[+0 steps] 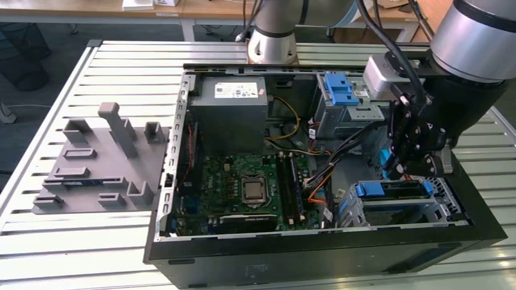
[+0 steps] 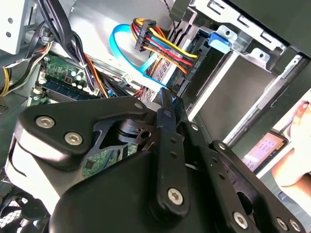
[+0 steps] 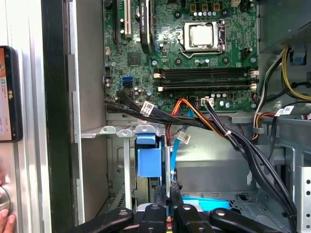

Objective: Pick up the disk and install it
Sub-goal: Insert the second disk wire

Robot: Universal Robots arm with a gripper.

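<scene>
- An open computer case (image 1: 173, 181) holds a green circuit board (image 1: 241, 187) and a blue-handled drive cage (image 1: 395, 199).
- The gripper (image 1: 417, 168), fingers pinched narrow on the blue cable (image 3: 206, 204), hangs above that cage.

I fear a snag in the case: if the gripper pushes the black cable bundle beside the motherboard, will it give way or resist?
The black cable bundle hangs in a loose curve, so it is probably floppy and would yield. It seems to run from plugs at the edge of the motherboard, so a hard push may strain them.
</scene>
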